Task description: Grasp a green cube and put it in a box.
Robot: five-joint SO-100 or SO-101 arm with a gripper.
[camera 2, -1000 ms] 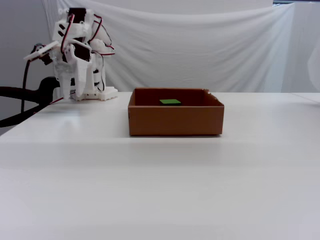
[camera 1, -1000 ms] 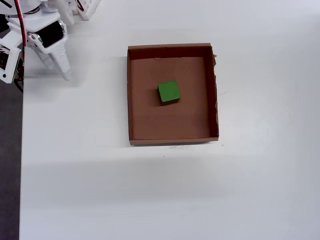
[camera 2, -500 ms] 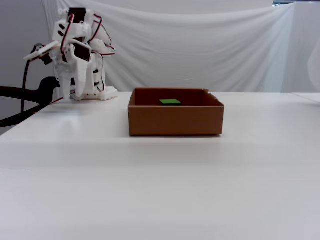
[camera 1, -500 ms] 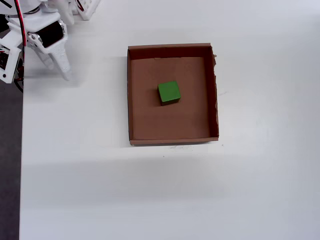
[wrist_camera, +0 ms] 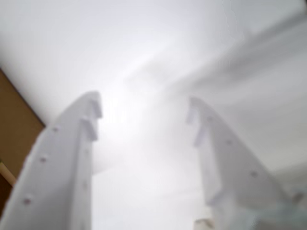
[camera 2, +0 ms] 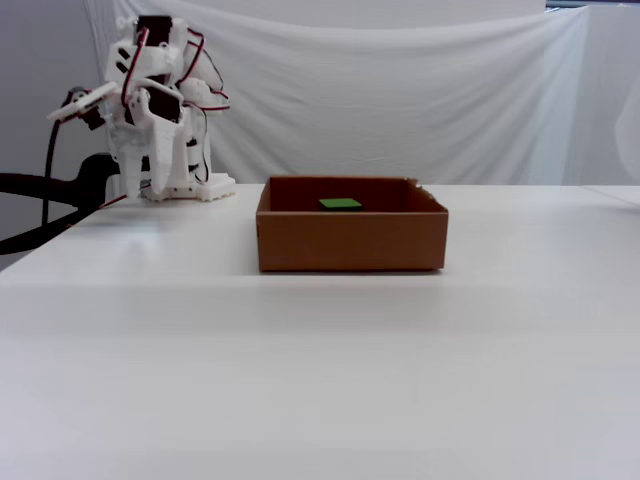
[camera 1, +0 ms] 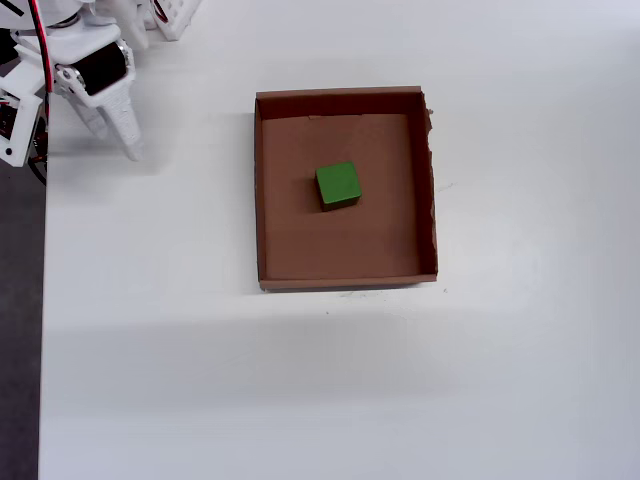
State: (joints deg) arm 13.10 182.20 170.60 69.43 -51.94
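Looks like a lab or staged recording setup: bare white table (camera 2: 320,360), white cloth backdrop (camera 2: 400,100) draped across the far side, small white robot arm (camera 2: 150,110) far left.

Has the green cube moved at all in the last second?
No. In the overhead view the green cube sits at the same spot on the floor of the box, near its middle, clear of every wall, as it did a second ago.
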